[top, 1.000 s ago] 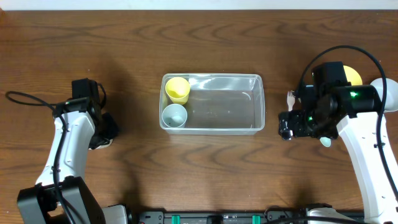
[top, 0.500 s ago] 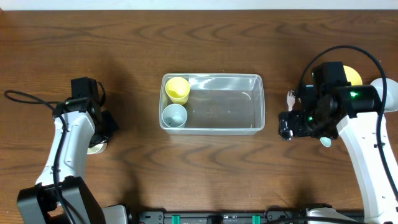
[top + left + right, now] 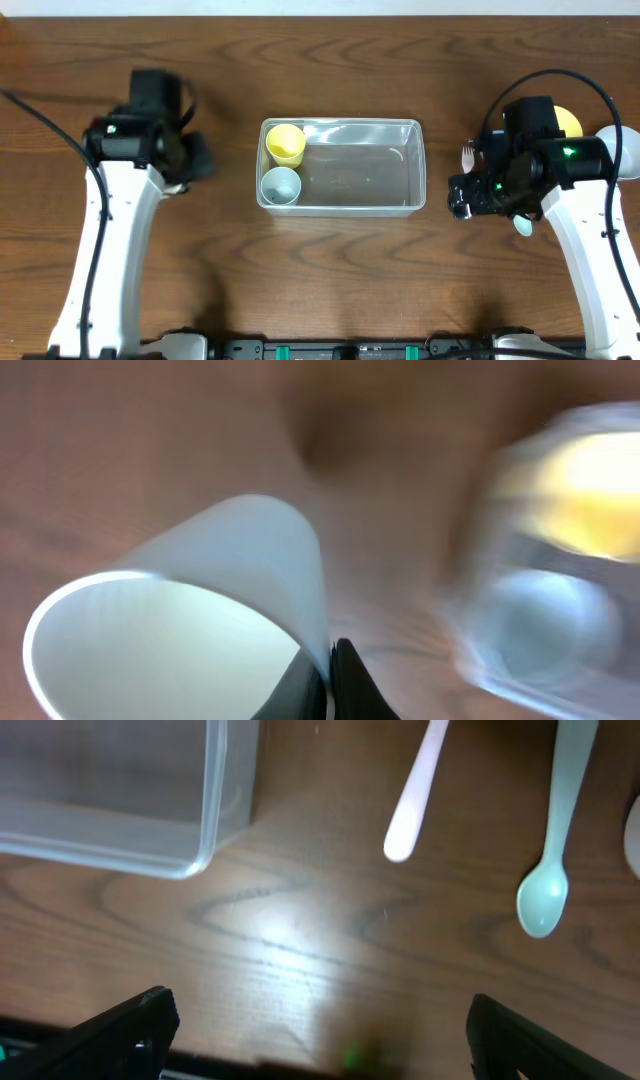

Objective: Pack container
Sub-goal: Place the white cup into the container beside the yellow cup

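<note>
In the smeared left wrist view the container (image 3: 470, 640) is a blur and the bottom edge cuts off the pale cup (image 3: 235, 555).

The bench (image 3: 330, 270) is dark brown wood with wavy grain running lengthwise. A pale strip (image 3: 320, 6) lies along its far edge, and a black rail (image 3: 350, 350) with green tabs runs along the near one. A soft glare (image 3: 290, 935) brightens one patch of the wood.

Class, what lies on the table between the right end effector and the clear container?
A white fork: the overhead view shows it between the right end effector and the container.
</note>
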